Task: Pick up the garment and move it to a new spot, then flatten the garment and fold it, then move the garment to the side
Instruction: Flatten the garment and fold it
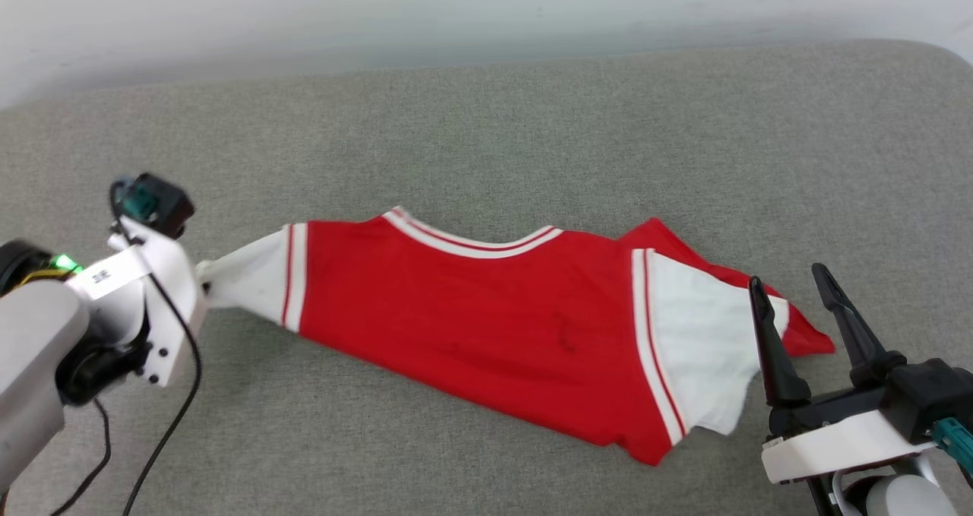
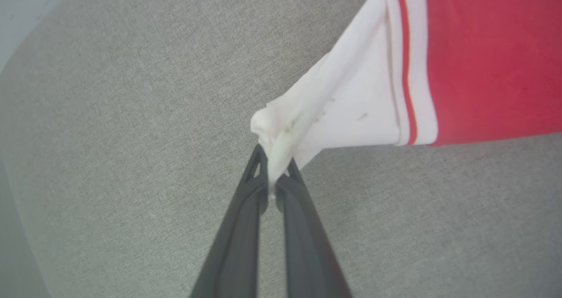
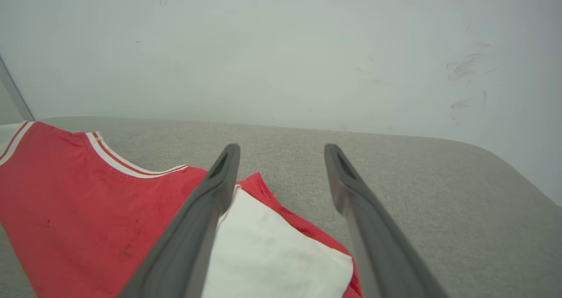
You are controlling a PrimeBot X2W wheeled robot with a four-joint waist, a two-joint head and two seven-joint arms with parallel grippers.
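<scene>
The garment (image 1: 471, 318), a red T-shirt with white sleeves and striped trim, lies stretched across the grey cushion, collar toward the far side. Its left white sleeve is pulled out to a point. My left gripper (image 2: 274, 159) is shut on that sleeve's bunched tip, seen close in the left wrist view; in the head view its fingers are hidden behind the wrist (image 1: 163, 295). My right gripper (image 1: 790, 280) stands open at the garment's right end, over the edge of the other white sleeve (image 3: 268, 254), with nothing between its fingers (image 3: 226, 162).
The grey fabric surface (image 1: 486, 128) stretches wide behind and in front of the garment. A pale wall (image 3: 281, 48) rises along its far edge. A black cable (image 1: 163, 432) hangs from my left arm at the lower left.
</scene>
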